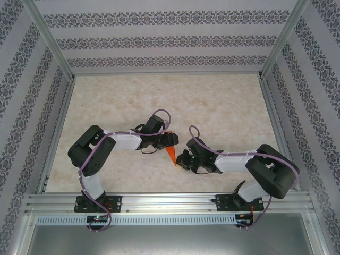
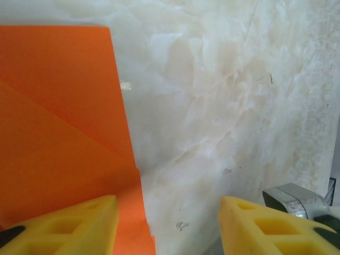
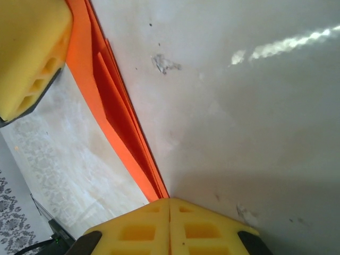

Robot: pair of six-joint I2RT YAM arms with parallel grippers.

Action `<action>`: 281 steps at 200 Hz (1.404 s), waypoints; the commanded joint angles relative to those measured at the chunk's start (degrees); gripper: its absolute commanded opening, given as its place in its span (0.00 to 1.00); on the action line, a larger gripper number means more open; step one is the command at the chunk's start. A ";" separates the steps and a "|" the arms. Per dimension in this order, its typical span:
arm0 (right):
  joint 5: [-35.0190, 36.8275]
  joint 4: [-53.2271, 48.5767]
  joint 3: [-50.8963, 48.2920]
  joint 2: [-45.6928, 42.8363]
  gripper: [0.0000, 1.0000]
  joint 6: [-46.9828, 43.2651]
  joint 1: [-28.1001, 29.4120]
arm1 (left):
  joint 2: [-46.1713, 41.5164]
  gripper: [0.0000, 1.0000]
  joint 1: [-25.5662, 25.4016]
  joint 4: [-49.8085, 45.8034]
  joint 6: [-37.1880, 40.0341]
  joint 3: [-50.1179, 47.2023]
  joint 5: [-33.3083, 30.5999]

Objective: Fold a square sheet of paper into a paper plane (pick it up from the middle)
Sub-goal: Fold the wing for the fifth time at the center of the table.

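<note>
Right wrist: mid-fold, the orange paper [image 3: 114, 122] is pinched by the right end effector [image 3: 170, 206], the left end effector [image 2: 169, 215] spread beside it; a firm creasing press is judged due next.

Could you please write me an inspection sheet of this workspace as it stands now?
Surface: pale marbled table top, with a few small scuff marks.
Job's things: bright orange paper sheet, partly folded into layered flaps, lying between the two grippers.
Clutter: nothing seen.
Grippers: left gripper open, with one yellow finger over the paper; right gripper shut on the paper's folded edge.
Cables: purple cables loop along both arms.
Surroundings: patterned walls on three sides; aluminium frame rail at the near edge.
</note>
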 commanded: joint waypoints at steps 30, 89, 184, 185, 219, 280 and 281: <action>2.57 -12.72 3.01 -8.70 0.09 -4.63 1.11 | 3.86 0.54 -0.08 -4.55 1.32 -1.01 -1.62; -0.22 -2.82 6.67 -4.28 0.11 -3.19 2.00 | 4.08 0.54 -0.02 -4.67 1.30 -0.73 -1.42; -0.71 -2.02 1.96 6.92 0.09 -2.67 2.03 | 4.08 0.54 -0.02 -5.20 1.67 -0.95 -1.28; -0.78 -2.05 1.82 6.97 0.08 -2.62 2.11 | 4.04 0.54 -0.02 -5.17 1.67 -0.96 -1.28; -0.83 0.18 -4.28 4.89 0.08 0.42 2.63 | 3.98 0.54 -0.08 -5.47 1.85 -1.04 -1.63; -1.99 -1.01 -3.32 -3.71 0.11 -2.05 1.58 | 4.11 0.54 -0.03 -4.88 1.59 -1.06 -1.20; -1.95 -1.19 -3.06 -3.92 0.11 -2.14 1.58 | 4.10 0.54 -0.03 -4.83 1.54 -1.10 -1.19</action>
